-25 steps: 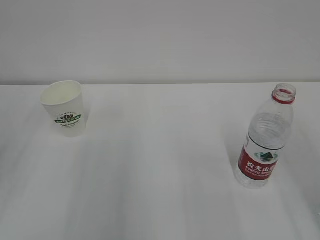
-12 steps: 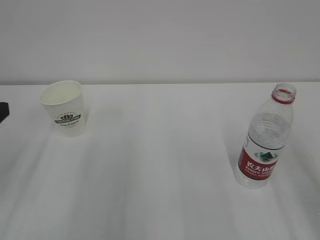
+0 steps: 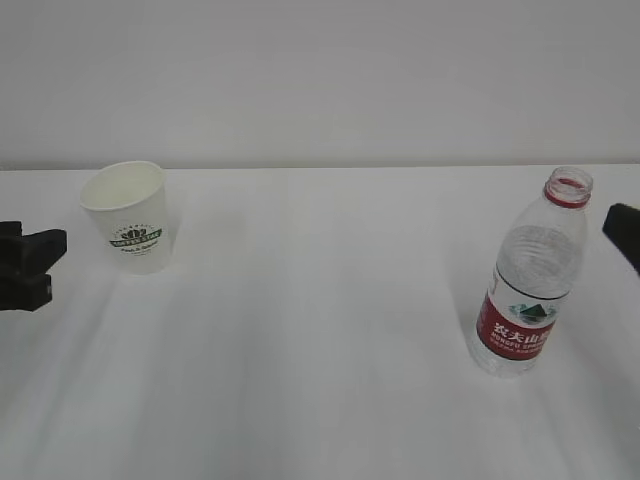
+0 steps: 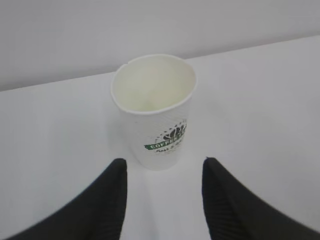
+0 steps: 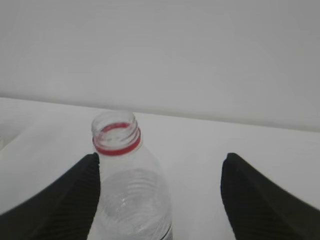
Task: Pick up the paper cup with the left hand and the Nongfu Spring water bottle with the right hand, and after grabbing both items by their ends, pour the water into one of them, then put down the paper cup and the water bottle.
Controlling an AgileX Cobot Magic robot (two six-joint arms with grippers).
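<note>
Open left hand (image 4: 162, 200) near paper cup (image 4: 155, 112)

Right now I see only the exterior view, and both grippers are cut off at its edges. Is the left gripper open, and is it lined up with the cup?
Observer: Yes. In the left wrist view the left gripper is open. The cup stands upright ahead of the gap, centred, and neither finger touches it.
Operator: Is something inside the cup?
Observer: It looks empty. I see only its pale bottom.
Operator: And the right side?
Observer: The right gripper is open wide, but the bottle is off centre, close to the finger on the left of that view.
</note>
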